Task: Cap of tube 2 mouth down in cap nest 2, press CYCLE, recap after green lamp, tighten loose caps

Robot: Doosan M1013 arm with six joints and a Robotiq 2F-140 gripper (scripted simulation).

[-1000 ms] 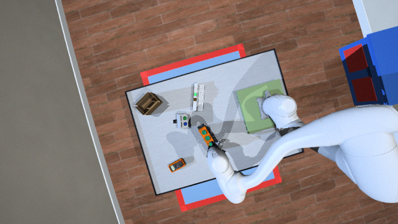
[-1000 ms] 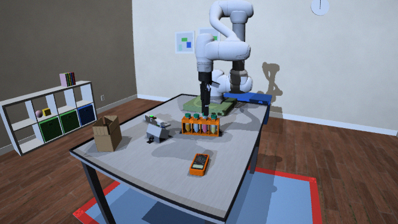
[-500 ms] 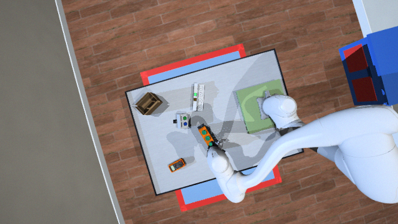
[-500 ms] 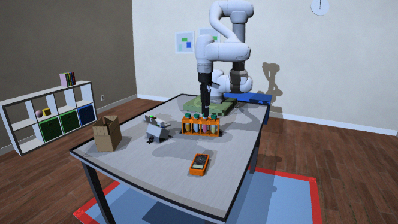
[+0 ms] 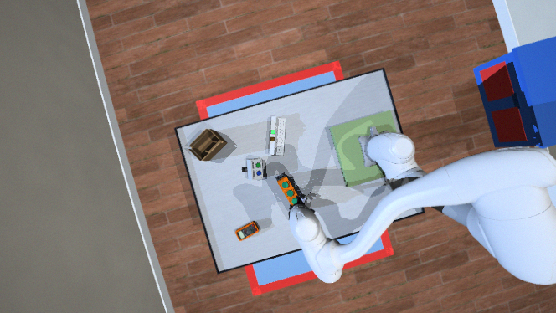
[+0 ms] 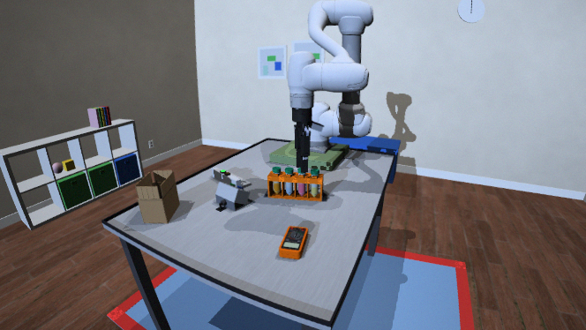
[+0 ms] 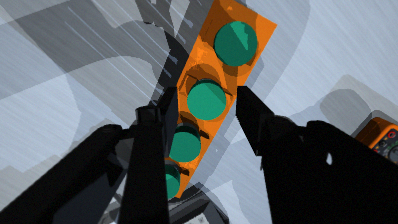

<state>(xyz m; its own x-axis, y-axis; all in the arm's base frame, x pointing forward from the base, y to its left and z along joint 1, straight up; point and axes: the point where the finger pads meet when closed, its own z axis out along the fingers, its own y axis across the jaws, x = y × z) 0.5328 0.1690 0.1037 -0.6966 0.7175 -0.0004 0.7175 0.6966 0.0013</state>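
Right, claw is part-open and holding nothing. The fingers straddle one green cap with a gap showing on both sides. It points straight down over the decapping station, mid-bench, a bit toward the edge where the arm is mounted.

All four tubes show caps on, and no cap is visible in the cap tray. The green lamp on that tray is lit, so I'd judge the aspirate step over.

I'm facing the arm, and the straddled cap is second from my right. That makes it tube 2 by the base's count, I think. Vertical approach makes sense: the cap's axis lines up with the wrist for twisting.

My read: cap 2 is back on, and the tightness check on the others comes next. That or READY, though I can't tell from here which caps are snug.

The key housing sits just beside the rack, toward the box-corner side, so it's a short reach. Neighbouring caps are close to the fingers, so lift clear before going sideways.

The multimeter by the far edge from the arm and the cardboard box at the corner are well out of the way.
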